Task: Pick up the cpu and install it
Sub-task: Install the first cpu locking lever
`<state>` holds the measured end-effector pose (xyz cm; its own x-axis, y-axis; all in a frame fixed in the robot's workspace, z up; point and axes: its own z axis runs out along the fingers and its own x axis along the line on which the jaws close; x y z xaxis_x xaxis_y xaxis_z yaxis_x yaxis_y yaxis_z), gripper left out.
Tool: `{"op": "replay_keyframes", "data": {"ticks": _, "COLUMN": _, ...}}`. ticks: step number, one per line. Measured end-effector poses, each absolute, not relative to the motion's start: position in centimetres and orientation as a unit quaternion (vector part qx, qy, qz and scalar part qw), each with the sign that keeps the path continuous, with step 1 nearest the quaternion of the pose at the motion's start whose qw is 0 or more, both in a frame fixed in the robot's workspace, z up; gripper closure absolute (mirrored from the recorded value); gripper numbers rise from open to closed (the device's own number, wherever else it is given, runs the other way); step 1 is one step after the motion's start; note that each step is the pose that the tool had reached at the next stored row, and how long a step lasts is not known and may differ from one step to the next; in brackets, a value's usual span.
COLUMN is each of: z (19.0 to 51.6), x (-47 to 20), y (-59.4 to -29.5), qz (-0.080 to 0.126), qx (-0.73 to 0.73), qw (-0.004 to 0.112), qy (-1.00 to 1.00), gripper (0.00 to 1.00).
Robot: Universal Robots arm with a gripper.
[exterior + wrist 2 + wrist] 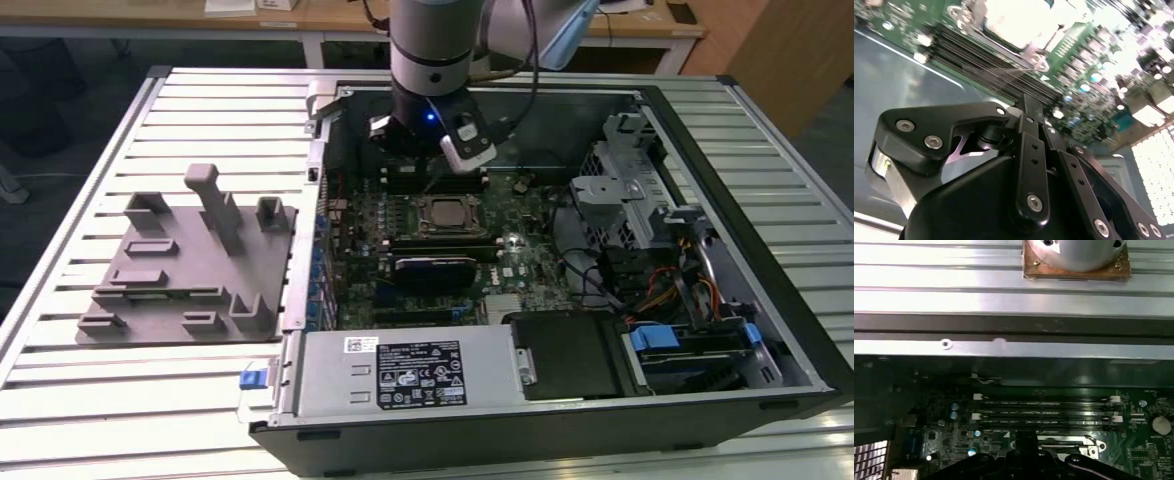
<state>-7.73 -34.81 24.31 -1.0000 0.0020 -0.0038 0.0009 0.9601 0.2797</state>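
Cpu seated in socket in the exterior view; tool pressed together, empty, in the second wrist view.

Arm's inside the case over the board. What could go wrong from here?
1. The gripper hangs close above the memory slots beside the socket; a sideways or downward slip could strike them.
2. The cpu lies in the socket, but whether it sits flush cannot be told; pressing a tilted chip might damage it.

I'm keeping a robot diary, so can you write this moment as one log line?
gripper: above motherboard, near memory slots | cpu: in socket, apart from gripper
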Motion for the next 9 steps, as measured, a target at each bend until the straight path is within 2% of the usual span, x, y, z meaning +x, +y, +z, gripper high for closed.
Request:
{"op": "replay_keyframes", "data": {"ticks": 8, "z": 24.29, "x": -6.79, "y": -34.81, "qz": 0.138, "qx": 0.001, "qw": 0.002, "qy": 0.99, "gripper": 0.89}}
{"op": "replay_keyframes", "data": {"ticks": 9, "z": 24.25, "x": -6.8, "y": -34.81, "qz": 0.137, "qx": 0.002, "qw": 0.005, "qy": 0.991, "gripper": 0.89}}
